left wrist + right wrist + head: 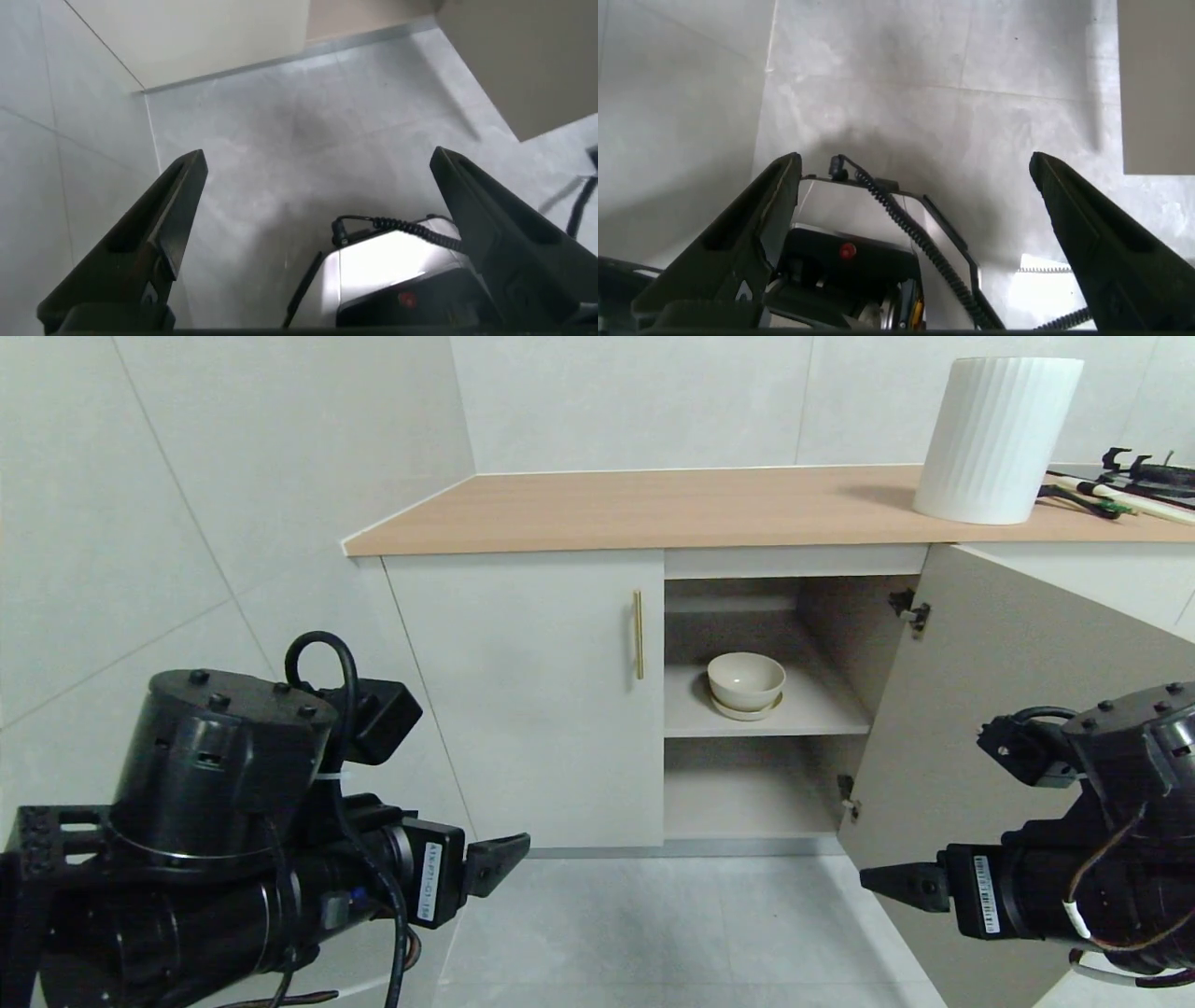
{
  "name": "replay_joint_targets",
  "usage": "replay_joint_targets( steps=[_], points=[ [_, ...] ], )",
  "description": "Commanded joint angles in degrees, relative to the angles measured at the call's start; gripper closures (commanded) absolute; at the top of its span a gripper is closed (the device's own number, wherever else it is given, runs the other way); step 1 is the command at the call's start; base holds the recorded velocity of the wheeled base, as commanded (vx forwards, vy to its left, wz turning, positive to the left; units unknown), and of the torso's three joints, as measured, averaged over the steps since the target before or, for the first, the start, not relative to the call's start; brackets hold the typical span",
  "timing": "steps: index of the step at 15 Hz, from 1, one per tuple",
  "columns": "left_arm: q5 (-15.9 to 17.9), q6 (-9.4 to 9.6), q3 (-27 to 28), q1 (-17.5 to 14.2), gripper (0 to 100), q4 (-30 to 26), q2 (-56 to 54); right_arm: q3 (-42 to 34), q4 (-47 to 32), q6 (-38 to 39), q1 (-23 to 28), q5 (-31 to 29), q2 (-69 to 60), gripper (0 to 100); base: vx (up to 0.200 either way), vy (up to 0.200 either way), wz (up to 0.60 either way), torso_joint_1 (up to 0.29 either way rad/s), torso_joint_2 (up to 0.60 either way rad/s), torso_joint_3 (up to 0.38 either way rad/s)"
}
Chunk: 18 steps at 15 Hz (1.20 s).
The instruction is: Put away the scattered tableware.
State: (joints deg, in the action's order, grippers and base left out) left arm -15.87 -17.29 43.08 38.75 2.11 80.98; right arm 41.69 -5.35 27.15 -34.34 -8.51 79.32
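On the middle shelf [814, 707] of the cupboard [523, 709], a cream bowl [746, 679] sits upright on a pale plate [747, 711], the two touching, set toward the left side of the open compartment and a little back from the shelf's front edge. The cupboard's right door [934, 737] stands swung wide open toward the robot, while its left door [537, 756] is shut, with a slim brass handle [639, 635] running upright along the edge next to the opening.

Above the cupboard runs a wood-toned surface [653, 509]. A tall ribbed white container [997, 439] stands upright on it toward the right, near the front edge, and just beyond it at the far right lie several dark and pale utensils [1125, 490]; what kind they are is too small to tell.

Both arms are low in the foreground, well apart from the cupboard and from each other, over the grey tiled floor [672, 924]. The left pincer [318, 163] has its fingers spread wide apart with nothing between them, pointing inward toward the middle. The right pincer [915, 163] is likewise spread wide and holds nothing, its tip just in front of the open door's lower part in the head view.
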Motion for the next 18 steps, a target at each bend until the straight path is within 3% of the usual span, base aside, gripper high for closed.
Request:
replay_joint_targets(
  steps=[1, 10, 18],
  points=[
    [0.0, -0.03, 0.0, 0.0, 0, 0.1, 0.1, 0.0, 0.0, 0.0, 0.0, 0.0, 0.2, 0, 0.000, 0.000, 0.00, 0.000, 0.00, 0.000],
    [-0.2, -0.03, 0.0, 0.0, 0, 0.1, 0.1, 0.7, -5.2, -1.5, 0.1, -0.1, -1.9, 0, 0.000, 0.000, 0.00, 0.000, 0.00, 0.000],
    [-0.7, -0.03, 0.0, 0.0, 0, 0.0, -0.2, 3.9, -17.9, -4.6, 0.1, -0.1, -6.5, 0, 0.000, -0.200, 0.00, 0.003, 0.00, 0.000]
  ],
)
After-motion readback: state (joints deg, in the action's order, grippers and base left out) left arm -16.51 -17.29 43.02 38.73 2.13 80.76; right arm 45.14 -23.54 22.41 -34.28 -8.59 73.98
